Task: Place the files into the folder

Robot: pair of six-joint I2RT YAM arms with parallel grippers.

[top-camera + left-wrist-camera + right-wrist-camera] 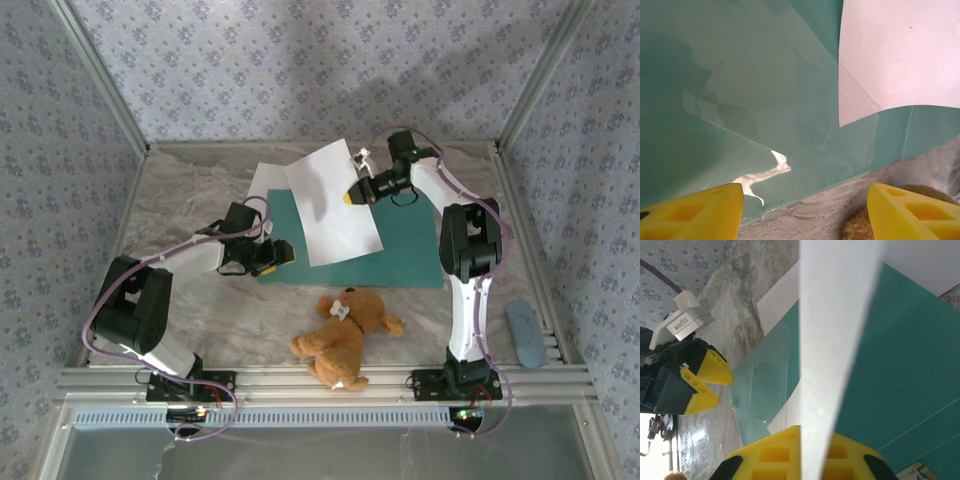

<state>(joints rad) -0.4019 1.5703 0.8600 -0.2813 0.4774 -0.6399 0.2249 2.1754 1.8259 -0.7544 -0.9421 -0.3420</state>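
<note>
The teal folder (410, 255) (740, 75) (910, 365) lies open and flat in the middle of the table. My right gripper (352, 193) (815, 432) is shut on one white file (335, 210) (900, 50) (835, 315) and holds it tilted over the folder, its lower edge down on the folder. A second white file (268, 180) (780, 295) lies at the folder's far left corner, partly under it. My left gripper (280, 253) (805, 192) (705, 377) stands open at the folder's near left edge, with nothing between its fingers.
A brown teddy bear (345, 335) (865, 230) lies on the table just in front of the folder. A grey-blue oblong object (525, 335) rests at the right near edge. Patterned walls enclose the table on three sides, and an aluminium rail (320, 380) runs along the front.
</note>
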